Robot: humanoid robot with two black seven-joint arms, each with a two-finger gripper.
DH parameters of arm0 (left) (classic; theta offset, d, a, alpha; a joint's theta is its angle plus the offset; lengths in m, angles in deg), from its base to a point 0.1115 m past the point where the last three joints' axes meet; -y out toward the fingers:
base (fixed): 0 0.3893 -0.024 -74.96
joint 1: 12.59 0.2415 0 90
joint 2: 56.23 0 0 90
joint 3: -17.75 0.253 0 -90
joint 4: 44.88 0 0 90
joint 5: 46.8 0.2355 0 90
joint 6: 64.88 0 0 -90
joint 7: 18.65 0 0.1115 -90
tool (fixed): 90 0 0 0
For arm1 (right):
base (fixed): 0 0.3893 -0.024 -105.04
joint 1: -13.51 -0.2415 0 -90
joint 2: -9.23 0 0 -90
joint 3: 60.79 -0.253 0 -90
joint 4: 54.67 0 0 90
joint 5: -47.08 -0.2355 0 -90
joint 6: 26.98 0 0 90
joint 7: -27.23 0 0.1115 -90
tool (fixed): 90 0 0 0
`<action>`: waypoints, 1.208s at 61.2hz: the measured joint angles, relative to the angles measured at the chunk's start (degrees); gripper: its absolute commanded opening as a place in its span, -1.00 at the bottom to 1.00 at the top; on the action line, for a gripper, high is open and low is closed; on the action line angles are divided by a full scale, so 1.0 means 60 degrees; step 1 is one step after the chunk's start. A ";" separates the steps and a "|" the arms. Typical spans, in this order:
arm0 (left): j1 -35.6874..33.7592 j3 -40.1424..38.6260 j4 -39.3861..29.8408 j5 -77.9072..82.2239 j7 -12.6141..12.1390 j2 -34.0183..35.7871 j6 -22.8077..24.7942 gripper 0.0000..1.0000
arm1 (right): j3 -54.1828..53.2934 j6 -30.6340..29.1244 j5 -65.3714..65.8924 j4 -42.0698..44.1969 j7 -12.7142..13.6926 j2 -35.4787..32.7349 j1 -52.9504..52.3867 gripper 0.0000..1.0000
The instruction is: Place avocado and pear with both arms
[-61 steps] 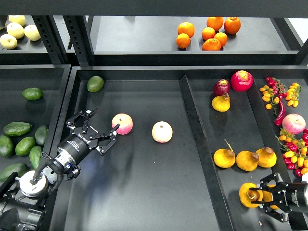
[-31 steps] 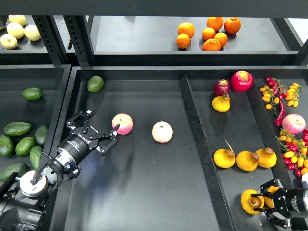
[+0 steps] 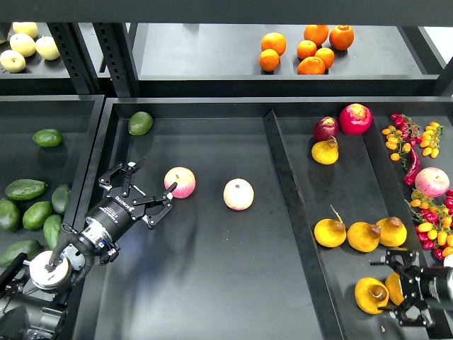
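The avocado [image 3: 140,122], lime-green and egg-shaped, lies in the far left corner of the middle tray [image 3: 212,283]. My left gripper [image 3: 149,185] is open and empty, well short of the avocado, its fingertips just left of a pink-yellow apple [image 3: 180,182]. The pear [image 3: 369,295], golden with a brown dimple facing right, lies on the right tray [image 3: 304,170] near its front edge. My right gripper [image 3: 391,287] is at the lower right with its jaws spread, fingertips just right of the pear and not closed on it.
A second apple [image 3: 238,194] lies mid-tray. Several other pears [image 3: 361,234], red fruits [image 3: 354,118] and small tomatoes [image 3: 430,227] fill the right tray. Dark avocados [image 3: 28,205] lie in the left tray. Oranges [image 3: 310,49] and pale apples [image 3: 25,44] sit on the back shelf.
My right gripper has lowered the pear, opened and drawn back to the right; the pear now rests on the tray. My left arm has not moved.
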 measured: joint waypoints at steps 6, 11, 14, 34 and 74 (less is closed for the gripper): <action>0.0000 0.0000 0.0000 0.0003 -0.0001 0.0000 0.0000 0.75 | -0.0201 0.0000 -0.0653 -0.0078 -0.0002 -0.0067 -0.0554 0.98; 0.0000 0.0000 0.0000 0.0004 -0.0001 0.0000 0.0000 0.75 | -0.0534 0.0000 -0.1047 -0.0081 -0.0006 -0.0023 -0.0790 0.98; -0.0002 0.0000 0.0000 0.0005 -0.0001 0.0000 0.0000 0.75 | -0.0813 0.0000 -0.1222 -0.0081 -0.0005 0.0060 -0.0866 0.98; -0.0016 0.0023 -0.0055 0.0003 0.0009 0.0000 0.0000 0.75 | -0.3523 -0.0003 -0.1311 0.0133 -0.0003 0.2252 -0.0977 0.90; -0.0019 0.0044 -0.0059 0.0011 0.0288 0.0000 0.0000 0.75 | -0.5024 -0.0003 0.0934 0.1341 -0.2477 0.6254 -0.0768 0.94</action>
